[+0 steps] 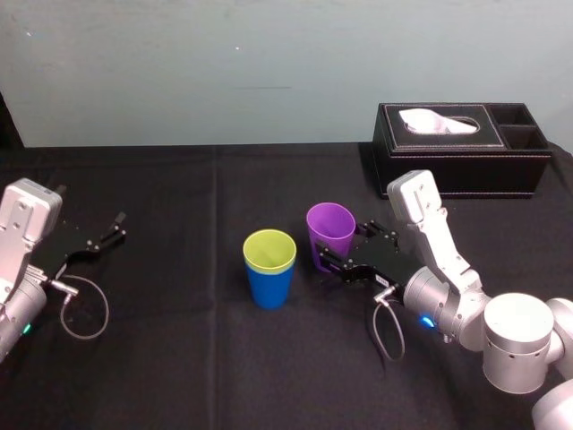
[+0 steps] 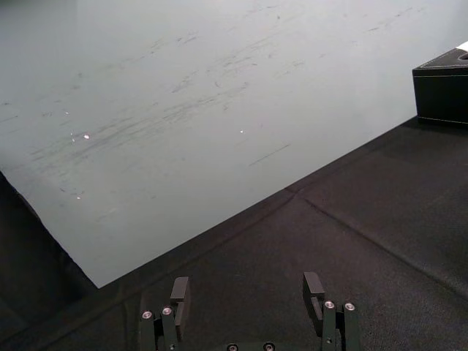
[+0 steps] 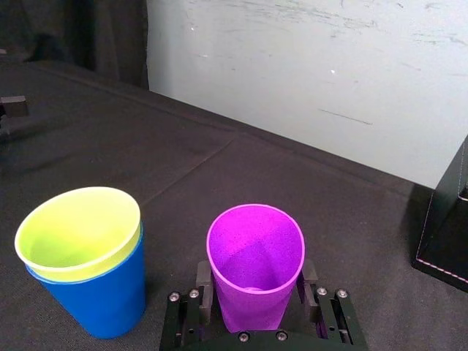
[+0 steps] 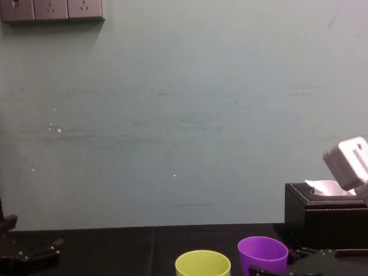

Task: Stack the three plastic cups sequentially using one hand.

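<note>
A yellow-green cup [image 1: 269, 250] sits nested inside a blue cup [image 1: 270, 287] near the middle of the black table. Just to their right stands the purple cup [image 1: 331, 231], upright. My right gripper [image 1: 343, 244] reaches in from the right and is shut on the purple cup. In the right wrist view its fingers [image 3: 205, 284] press both sides of the purple cup [image 3: 254, 267], with the nested pair [image 3: 84, 259] beside it. The chest view catches the rims of the purple cup [image 4: 263, 253] and the yellow-green cup [image 4: 202, 263]. My left gripper [image 1: 115, 228] rests open at the far left, its fingers [image 2: 179, 291] apart over bare cloth.
A black tissue box [image 1: 461, 148] stands at the back right, behind my right arm. The black tablecloth [image 1: 179, 358] runs back to a pale wall. A loose cable loop [image 1: 85, 309] lies by my left arm.
</note>
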Tool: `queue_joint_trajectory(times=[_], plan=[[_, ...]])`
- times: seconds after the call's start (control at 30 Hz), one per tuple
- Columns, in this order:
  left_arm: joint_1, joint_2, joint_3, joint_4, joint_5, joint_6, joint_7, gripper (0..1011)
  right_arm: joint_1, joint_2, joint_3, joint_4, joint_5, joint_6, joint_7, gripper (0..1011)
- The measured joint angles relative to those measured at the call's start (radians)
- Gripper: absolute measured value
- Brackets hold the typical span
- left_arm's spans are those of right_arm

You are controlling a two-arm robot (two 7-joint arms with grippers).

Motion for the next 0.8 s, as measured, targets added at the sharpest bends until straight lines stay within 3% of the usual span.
queue_joint_trajectory(times=[0.43, 0.8], plan=[[0.0, 0.0, 0.0, 0.0, 0.0, 0.0, 0.0, 1010, -0.014, 0.005, 0.012, -0.029, -0.002, -0.003, -0.002, 705], [0.0, 0.0, 0.0, 0.0, 0.0, 0.0, 0.0, 1010, -0.046, 0.033, 0.052, -0.117, 0.042, 0.019, 0.012, 705]])
